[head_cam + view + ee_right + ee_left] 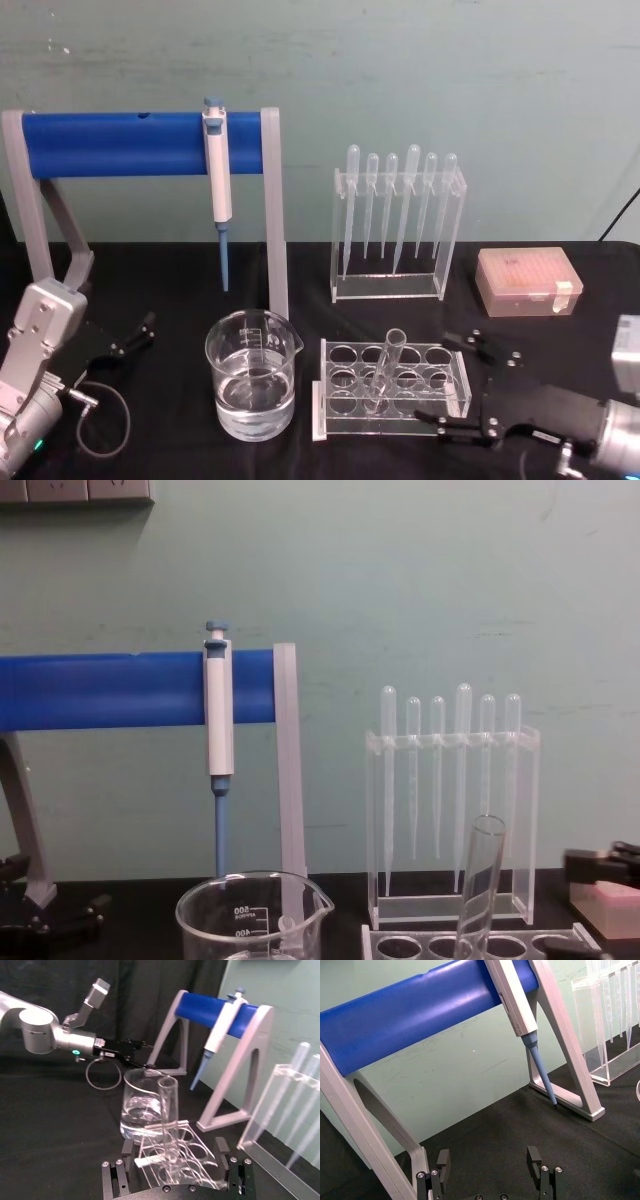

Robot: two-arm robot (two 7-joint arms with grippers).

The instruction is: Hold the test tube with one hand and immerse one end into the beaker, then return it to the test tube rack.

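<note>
Left gripper (489,1160) of mine rests parked at nine o'clock from the beaker (251,385), fingers spread and empty, well apart from the work. Past the beaker, which is part full of clear liquid, the test tube (384,372) stands in the test tube rack (322,405), its long axis near upright with the open rim tipped toward one o'clock; it is clear glass and looks empty. It lies at nine o'clock from my right gripper (440,378), just beyond its wide-open, empty fingers, so I judge the right arm far the nearer for a sideways grasp.
</note>
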